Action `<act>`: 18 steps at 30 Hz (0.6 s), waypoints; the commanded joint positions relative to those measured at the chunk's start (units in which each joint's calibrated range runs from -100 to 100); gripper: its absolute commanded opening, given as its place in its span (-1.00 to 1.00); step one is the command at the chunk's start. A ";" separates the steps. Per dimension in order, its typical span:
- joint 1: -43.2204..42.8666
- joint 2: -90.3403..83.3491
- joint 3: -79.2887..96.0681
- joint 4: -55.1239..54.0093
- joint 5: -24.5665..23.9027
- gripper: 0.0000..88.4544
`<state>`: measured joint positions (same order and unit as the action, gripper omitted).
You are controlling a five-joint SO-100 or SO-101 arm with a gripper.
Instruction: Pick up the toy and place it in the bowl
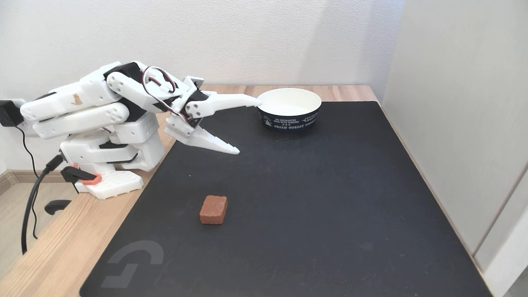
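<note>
Claw (248,125) agape, black mat (313,198), wooden table (62,251), white wall (247,37)

A pale wooden counter (53,255) filled the lower part of the fixed view, its grain running away toward the back wall. A large black mat (313,206) covered most of it, with a grey logo (132,262) printed near its front left corner. Behind stood a white wall (247,37) with a fine texture, evenly lit by soft daylight. To the right rose a smooth off-white panel (462,103). At the far left, light wooden floor (10,214) lay below a baseboard (12,176), and a black cable (29,206) hung down beside the counter's edge.
</note>
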<state>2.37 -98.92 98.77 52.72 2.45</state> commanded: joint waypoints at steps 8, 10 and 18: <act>0.26 0.17 -4.99 5.53 -0.20 -0.02; 0.93 4.00 -14.36 10.19 -0.25 -0.01; 4.61 33.68 -53.03 22.13 0.27 -0.01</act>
<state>4.20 -81.35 69.20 69.95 2.45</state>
